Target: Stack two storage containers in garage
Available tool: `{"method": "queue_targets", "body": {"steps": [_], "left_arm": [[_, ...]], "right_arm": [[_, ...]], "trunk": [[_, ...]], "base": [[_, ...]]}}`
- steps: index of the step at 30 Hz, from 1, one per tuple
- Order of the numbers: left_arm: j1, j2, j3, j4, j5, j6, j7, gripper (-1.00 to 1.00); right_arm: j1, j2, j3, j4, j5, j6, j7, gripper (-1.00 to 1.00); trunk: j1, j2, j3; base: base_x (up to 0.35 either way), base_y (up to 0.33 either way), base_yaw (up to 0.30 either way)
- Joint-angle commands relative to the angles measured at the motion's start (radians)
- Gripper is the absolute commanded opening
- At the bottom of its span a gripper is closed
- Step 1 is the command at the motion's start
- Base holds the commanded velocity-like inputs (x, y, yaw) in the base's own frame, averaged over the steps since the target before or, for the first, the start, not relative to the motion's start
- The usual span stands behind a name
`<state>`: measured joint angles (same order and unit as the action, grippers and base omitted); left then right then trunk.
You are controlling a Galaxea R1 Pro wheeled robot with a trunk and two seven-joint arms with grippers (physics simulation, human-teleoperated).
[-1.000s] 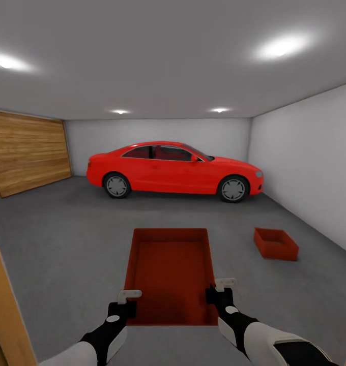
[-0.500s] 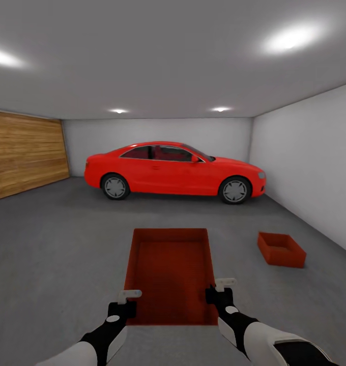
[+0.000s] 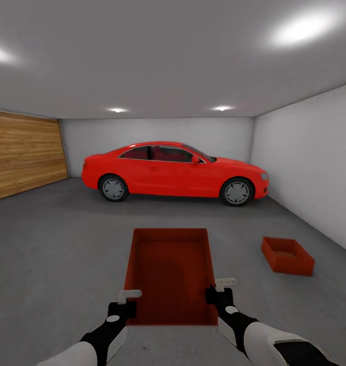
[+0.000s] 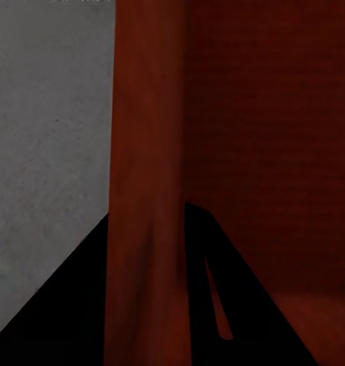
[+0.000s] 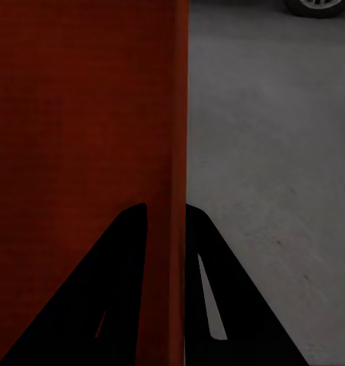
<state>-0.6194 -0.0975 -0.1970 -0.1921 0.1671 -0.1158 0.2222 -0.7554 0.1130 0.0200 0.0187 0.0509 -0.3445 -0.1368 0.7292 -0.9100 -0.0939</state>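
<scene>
Storage box number one (image 3: 170,274) hangs in front of the robot, carried low over the garage floor (image 3: 56,244) with its open top facing up. The left tool (image 3: 125,301) pinches the near part of its left wall, one finger inside and one outside, as the left wrist view shows (image 4: 145,229). The right tool (image 3: 218,288) clamps the near part of the right wall the same way, seen edge-on in the right wrist view (image 5: 168,152). The second box (image 3: 287,255) already sits on the concrete to the right, near the white side wall (image 3: 310,168) and well apart from the carried one. A red car (image 3: 175,172) stands far back, and a wooden door (image 3: 23,155) is on the left. Judging by this, both boxes have reached the garage; what remains is to bring the held box over to the right and set it down on top of the other.
</scene>
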Motion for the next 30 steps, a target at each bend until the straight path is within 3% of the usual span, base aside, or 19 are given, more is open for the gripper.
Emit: {"method": "queue_targets", "body": {"steps": [1,30], "left_arm": [[-0.002,0.012,0.056,-0.002,-0.001,-0.005,0.016,-1.00],[-0.002,0.012,0.056,-0.002,-0.001,-0.005,0.016,-1.00]], "right_arm": [[-0.001,-0.009,-0.034,0.003,-0.013,-0.005,-0.009,-1.00],[-0.001,-0.009,-0.034,0.001,-0.013,-0.004,-0.009,-1.00]], "trunk": [[0.001,-0.001,-0.002],[0.001,-0.001,-0.002]], "base": [[0.321,0.000,0.000],[0.321,0.000,0.000]]}}
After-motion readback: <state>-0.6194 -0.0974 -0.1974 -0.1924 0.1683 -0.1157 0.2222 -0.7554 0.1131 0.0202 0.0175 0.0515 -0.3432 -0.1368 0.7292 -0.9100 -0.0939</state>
